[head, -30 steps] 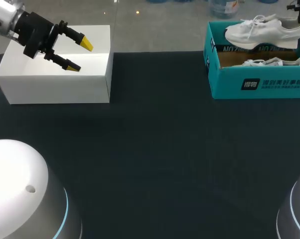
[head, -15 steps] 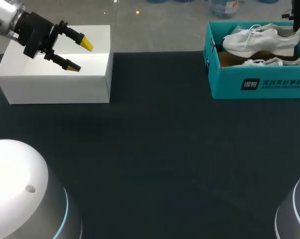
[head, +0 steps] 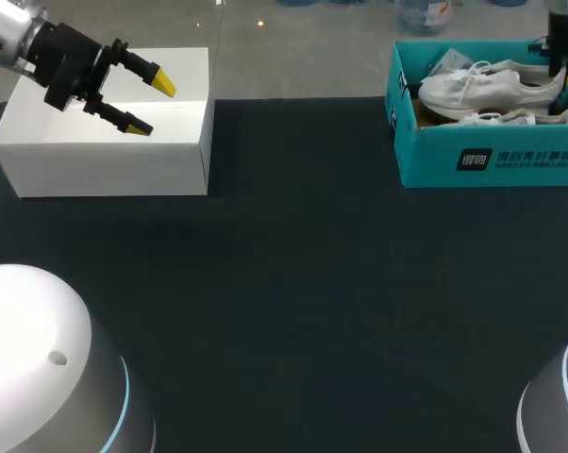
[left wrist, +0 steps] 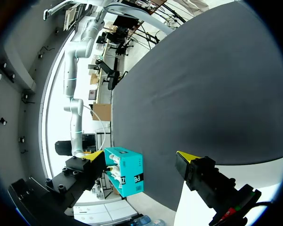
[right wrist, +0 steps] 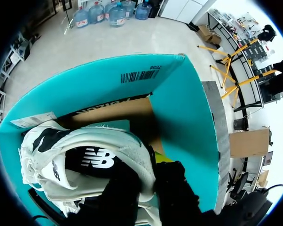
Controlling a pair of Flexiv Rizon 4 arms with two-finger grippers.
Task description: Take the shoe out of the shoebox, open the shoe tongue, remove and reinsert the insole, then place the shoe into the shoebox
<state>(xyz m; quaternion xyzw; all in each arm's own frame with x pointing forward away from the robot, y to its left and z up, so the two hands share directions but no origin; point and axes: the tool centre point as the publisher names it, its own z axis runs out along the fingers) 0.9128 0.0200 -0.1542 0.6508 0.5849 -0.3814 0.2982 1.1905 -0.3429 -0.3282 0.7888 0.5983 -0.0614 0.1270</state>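
Out on my left, the left gripper [head: 152, 104] hangs above the plain white rectangular box [head: 105, 156], its yellow-tipped fingers spread wide with nothing between them, so that arm is out of the play. Across the bare dark tabletop [head: 293, 283] there's nothing to report, and then we reach the action at the teal cardboard shoebox [head: 492, 160] on the far right. Inside it lies the white lace-up trainer [head: 482, 87], riding high, just beside or partly on top of a second white shoe [head: 510, 118] nearer the front wall. The right gripper [head: 558, 66] is down inside the box at the heel, and the right wrist view shows its dark fingers pinching the heel collar from both sides: a narrow, firm hold on the trainer. This reads as the shoebox end of the job, the final set-down, with the trainer lowered into the box. The set-down needs the fingers to spread and back out upward. The trainer sits sole down, its long axis running along the box's length, toe pointing towards my left and the middle of the table, heel to the right in the grip.
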